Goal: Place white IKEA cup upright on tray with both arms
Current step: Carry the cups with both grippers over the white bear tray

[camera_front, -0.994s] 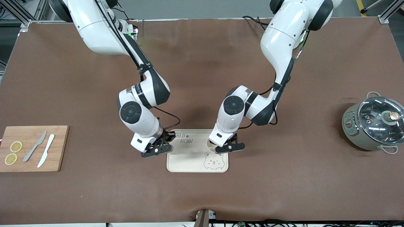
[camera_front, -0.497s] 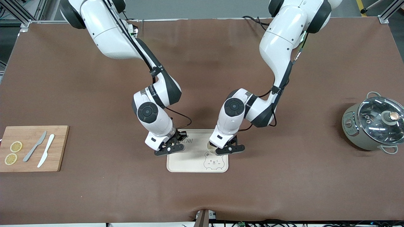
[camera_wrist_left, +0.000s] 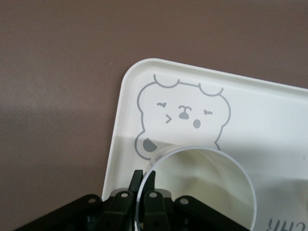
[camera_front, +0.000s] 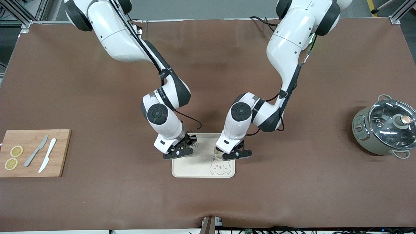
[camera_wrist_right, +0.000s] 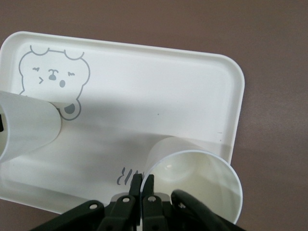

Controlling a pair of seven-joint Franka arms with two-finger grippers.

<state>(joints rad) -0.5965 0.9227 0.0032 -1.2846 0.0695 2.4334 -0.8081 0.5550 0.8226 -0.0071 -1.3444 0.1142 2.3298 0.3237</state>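
The cream tray with a bear drawing lies at the table's middle. My left gripper is over the tray's end toward the left arm. It is shut on the rim of an upright white cup. In the left wrist view the jaws pinch that cup's rim above the tray. My right gripper is over the tray's other end. Its jaws are shut on the rim of a second upright white cup over the tray. The first cup shows there too.
A wooden cutting board with two lemon slices and two knives lies at the right arm's end. A grey pot with a glass lid stands at the left arm's end.
My right gripper has moved with its cup from beside the tray to over the tray's end. My left gripper has stayed almost still over the tray.
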